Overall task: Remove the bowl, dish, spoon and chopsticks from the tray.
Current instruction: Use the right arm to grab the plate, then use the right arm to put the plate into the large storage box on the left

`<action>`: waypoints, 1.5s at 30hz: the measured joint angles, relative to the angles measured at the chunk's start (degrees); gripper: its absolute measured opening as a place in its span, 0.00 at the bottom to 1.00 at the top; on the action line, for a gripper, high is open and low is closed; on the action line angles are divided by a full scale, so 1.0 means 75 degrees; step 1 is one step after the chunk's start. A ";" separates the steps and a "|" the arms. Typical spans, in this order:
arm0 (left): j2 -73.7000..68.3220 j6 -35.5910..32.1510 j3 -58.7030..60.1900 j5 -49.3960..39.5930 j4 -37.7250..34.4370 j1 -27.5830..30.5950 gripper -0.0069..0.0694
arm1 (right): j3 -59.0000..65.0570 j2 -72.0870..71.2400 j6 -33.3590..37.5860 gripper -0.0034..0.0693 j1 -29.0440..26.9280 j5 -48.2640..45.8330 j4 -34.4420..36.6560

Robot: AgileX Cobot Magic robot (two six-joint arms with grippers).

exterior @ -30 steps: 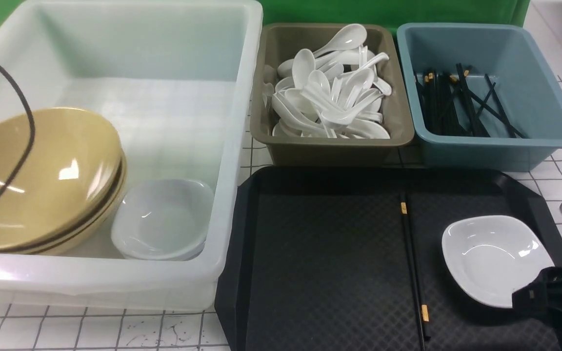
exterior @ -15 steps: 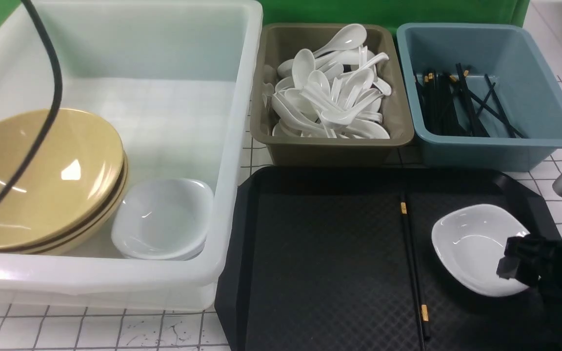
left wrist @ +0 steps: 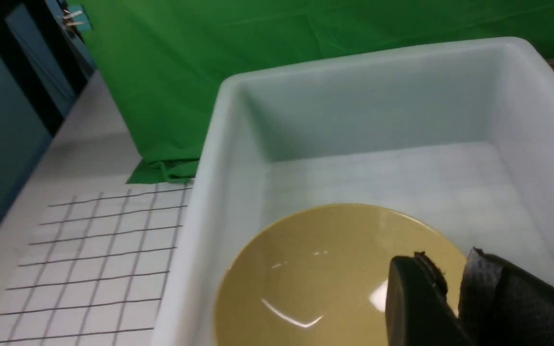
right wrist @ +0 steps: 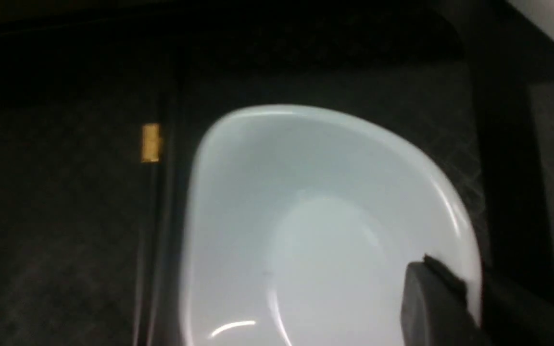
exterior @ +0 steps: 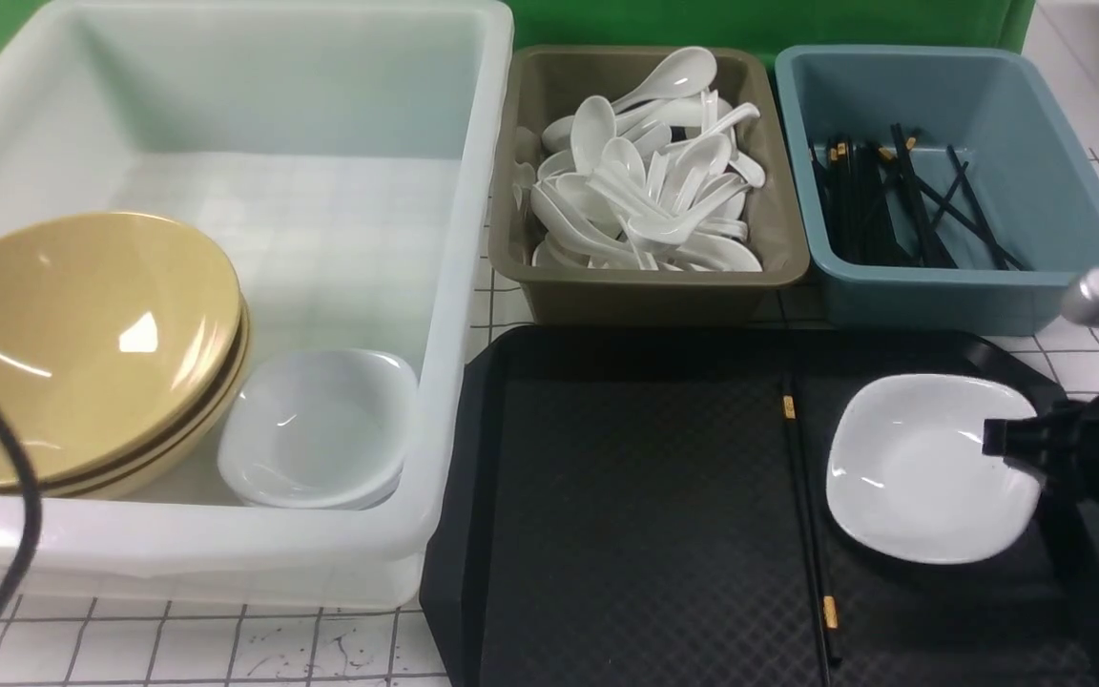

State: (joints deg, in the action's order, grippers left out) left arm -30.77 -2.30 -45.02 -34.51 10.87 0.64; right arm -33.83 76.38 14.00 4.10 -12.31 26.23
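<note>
Nearest: black tray on the tiled surface, carrying a pair of chopsticks laid lengthwise down its middle and, just right of them, the white dish. Pinched at its right rim by the right end effector, one finger inside the lip; looks tipped up, right edge raised off the tray floor. Glazed, hard and light, probably slippery and easy to chip, so best taken by the thin rim, as here, and carried level. To the left, large white tub holding a stack of yellow bowls, with small white dishes nested beside them. Hovering over that stack, left end effector, fingers nearly pressed together around nothing. Farther back, olive tub heaped with white spoons, and blue tub with loose black sticks. No bowl or spoon on the tray.
</note>
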 joint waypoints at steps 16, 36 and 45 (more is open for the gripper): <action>0.1006 0.1300 0.1434 0.1634 0.1149 0.0000 0.17 | -0.6542 0.1630 -0.0224 0.16 0.4290 -0.2284 -0.0905; 0.1006 0.1357 0.1500 0.1594 0.0970 -0.0013 0.17 | -1.4685 0.8266 -0.3294 0.25 0.6038 -0.7665 -0.4537; 0.1006 0.1378 0.1505 0.1098 0.0402 -0.0019 0.17 | -1.2282 0.5429 -0.2170 0.65 0.5306 -0.7859 -0.3756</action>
State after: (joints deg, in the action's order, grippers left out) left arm -23.22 8.04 -33.73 -26.27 13.88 0.49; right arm -125.95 117.09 -2.27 43.90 -71.25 -1.94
